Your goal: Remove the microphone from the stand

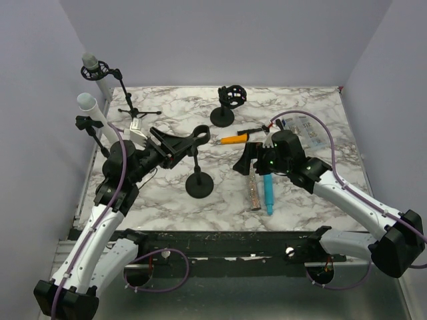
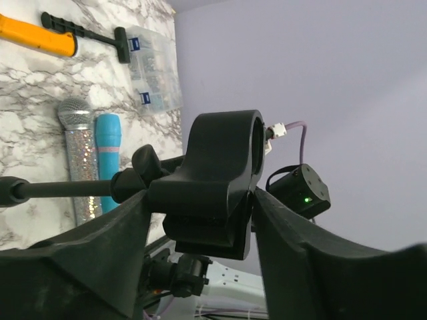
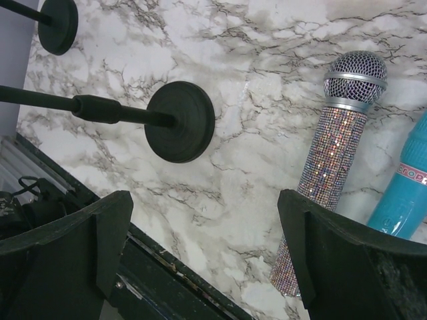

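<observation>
Where the microphone lies: silver glitter microphone (image 3: 333, 173) flat on the white marble table (image 3: 267, 100), beside a teal microphone (image 3: 407, 193); judged already off;
Right gripper (image 3: 203, 197): jaws wide, empty, above the table beside it;
Left gripper (image 2: 200, 200): astride the empty black clip (image 2: 220, 160) of the black round-footed stand (image 1: 199, 183), likely to steady it; whether it pinches, I cannot tell

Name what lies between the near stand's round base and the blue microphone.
The glittery microphone, lying flat beside the blue microphone; clearest in the right wrist view.

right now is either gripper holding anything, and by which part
Left gripper appears to clamp the stand's mic clip by its sides; right gripper is open, holding nothing.
</observation>
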